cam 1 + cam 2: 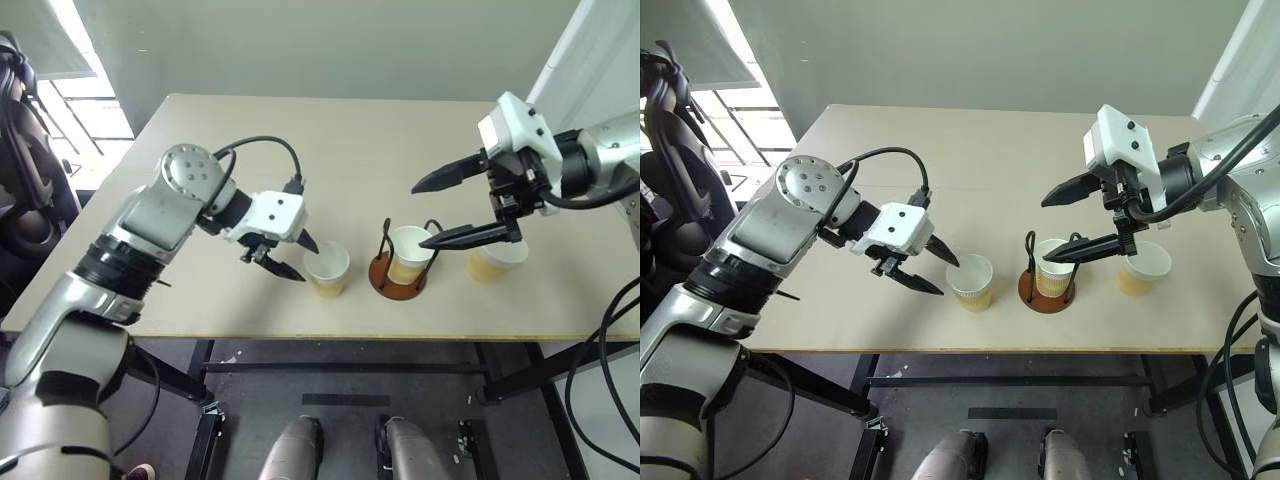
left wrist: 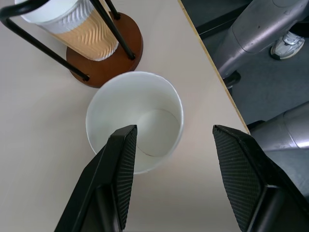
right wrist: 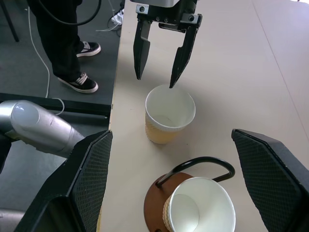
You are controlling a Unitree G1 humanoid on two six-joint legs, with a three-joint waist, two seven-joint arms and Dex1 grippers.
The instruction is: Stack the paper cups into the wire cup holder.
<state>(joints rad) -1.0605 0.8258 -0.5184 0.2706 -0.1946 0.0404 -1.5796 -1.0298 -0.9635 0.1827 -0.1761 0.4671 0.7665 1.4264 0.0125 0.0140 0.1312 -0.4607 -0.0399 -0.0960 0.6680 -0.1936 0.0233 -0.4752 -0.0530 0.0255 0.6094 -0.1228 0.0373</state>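
Everywhere ribbed tan paper cups [image 1: 328,270], black wire cup holder [image 1: 400,262]; both grippers spread.

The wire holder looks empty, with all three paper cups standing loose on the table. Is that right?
Not quite. The wire holder already has one paper cup in it, as the right wrist view shows. Only two stand loose on the table: one on the holder's left, another on its right.

Both arms are clad in silver-grey metal shells with black ribbed joint bands. A round cap dotted with small screws is seen on the left arm. White blocky wrist housings are fitted, black cables are looped alongside, and black pointed fingers [image 1: 292,255] with cross-hatched pads are carried.
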